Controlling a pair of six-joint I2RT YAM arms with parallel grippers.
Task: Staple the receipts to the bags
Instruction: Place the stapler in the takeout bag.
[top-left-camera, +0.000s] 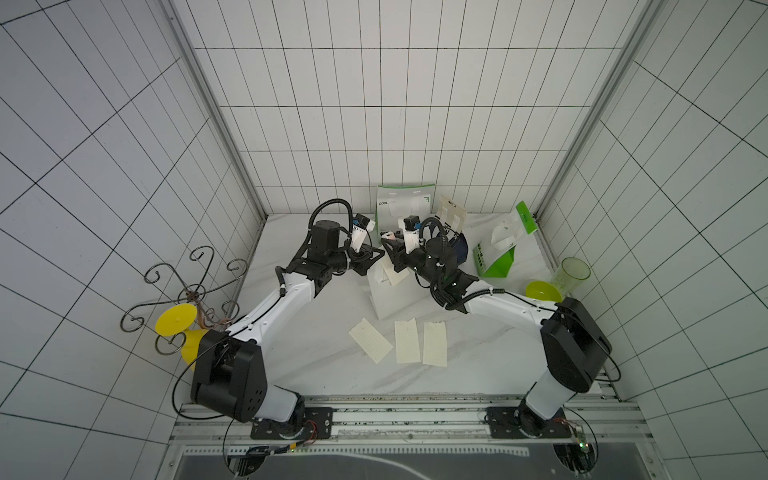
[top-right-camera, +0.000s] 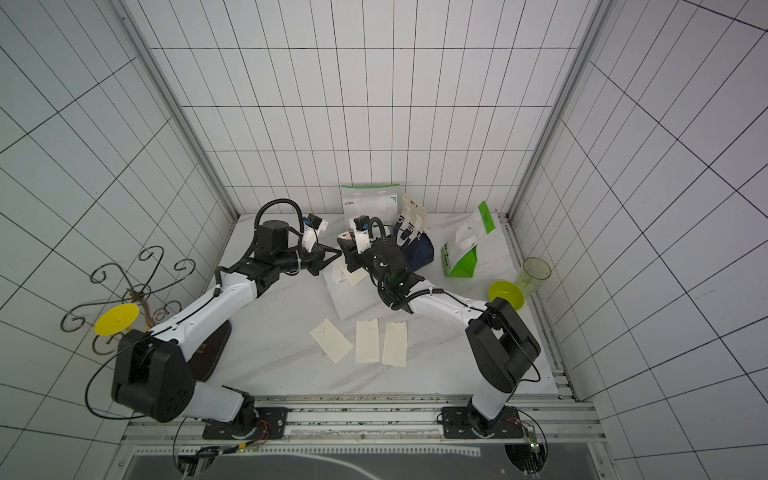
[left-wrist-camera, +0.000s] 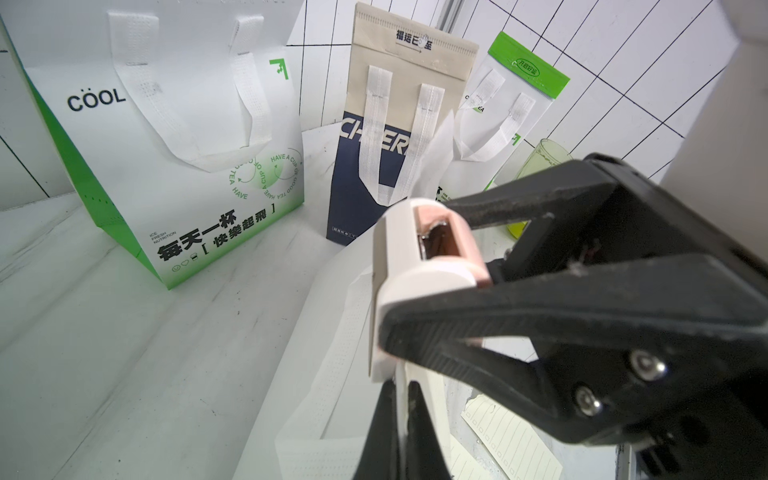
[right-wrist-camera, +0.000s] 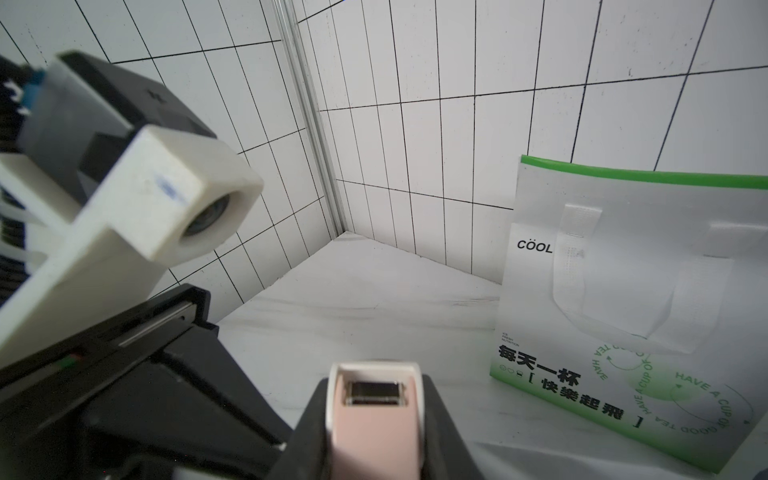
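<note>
Over the plain white bag (top-left-camera: 395, 301) your two arms met nose to nose. Your left gripper (left-wrist-camera: 401, 415) was clenched on a thin cream sheet, most likely the receipt (top-left-camera: 397, 277) pressed against the bag's rim. I judge you pinched it there so both layers would lie together for the bite. Your right gripper (right-wrist-camera: 376, 415) was grasping the pink-and-white stapler (left-wrist-camera: 419, 286) across its body, nose toward that pinch, probably so a squeeze could fire it.

Both top views gave you the layout, with three loose receipts (top-left-camera: 406, 341) lying flat on the table (top-left-camera: 324, 374) nearer you, well apart from the bag. They hid the pinch itself under the wrists. The left wrist view showed the stapler's metal mouth just beside the pinched paper. The right wrist view showed only the stapler's nose and the green-and-white bag (right-wrist-camera: 623, 291) at the back wall, not the rim.
</note>
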